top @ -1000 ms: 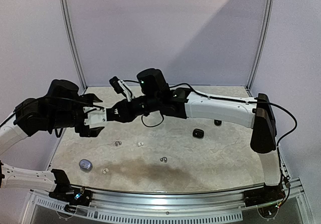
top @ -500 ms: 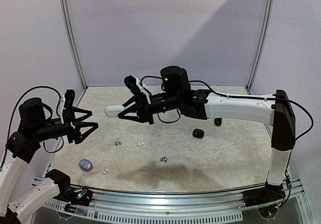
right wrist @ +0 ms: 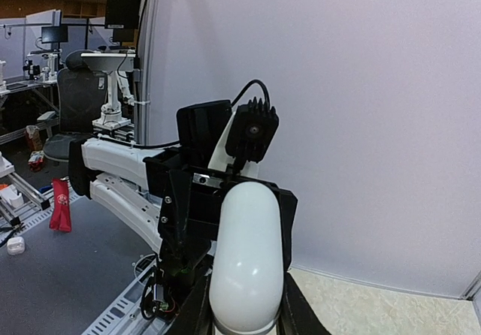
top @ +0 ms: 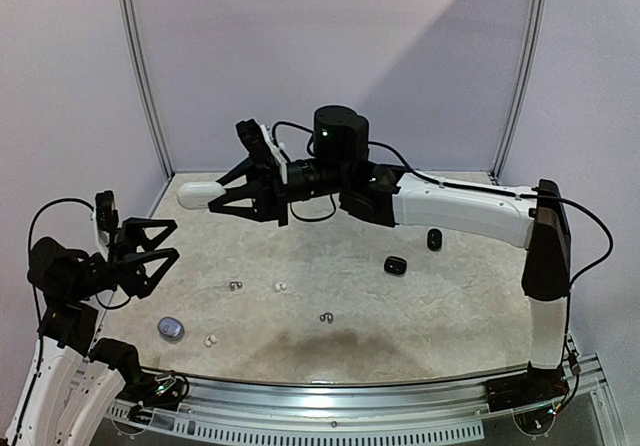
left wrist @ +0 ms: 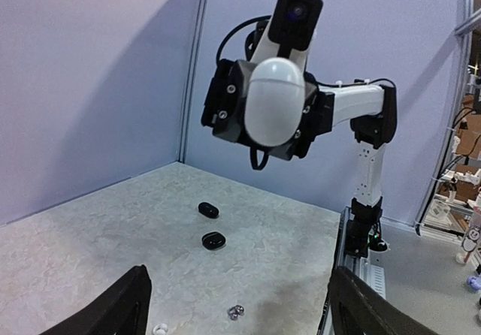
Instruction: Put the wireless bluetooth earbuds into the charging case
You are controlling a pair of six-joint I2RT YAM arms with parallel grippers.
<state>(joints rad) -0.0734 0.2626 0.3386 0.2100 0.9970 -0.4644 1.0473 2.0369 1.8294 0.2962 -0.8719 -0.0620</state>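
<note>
My right gripper [top: 222, 194] is shut on a white pebble-shaped charging case [top: 197, 193], held high over the table's back left. In the right wrist view the closed case [right wrist: 248, 256] stands between my fingers [right wrist: 197, 305]. In the left wrist view the case [left wrist: 275, 101] faces the camera. My left gripper [top: 150, 251] is open and empty at the far left, and is also seen in its own wrist view [left wrist: 239, 271]. Loose earbuds lie on the table: silvery ones [top: 236, 286] [top: 325, 317] and white ones [top: 280, 288] [top: 210, 340].
A silvery-grey case [top: 170, 328] lies near the front left. Two black pebble-like cases [top: 396, 264] [top: 434, 239] lie right of centre, and show in the left wrist view [left wrist: 213, 239] [left wrist: 209, 209]. Booth walls close the back and sides.
The right arm has carried the white case up and to the back left. The left arm has drawn back to the far left with its gripper open.
</note>
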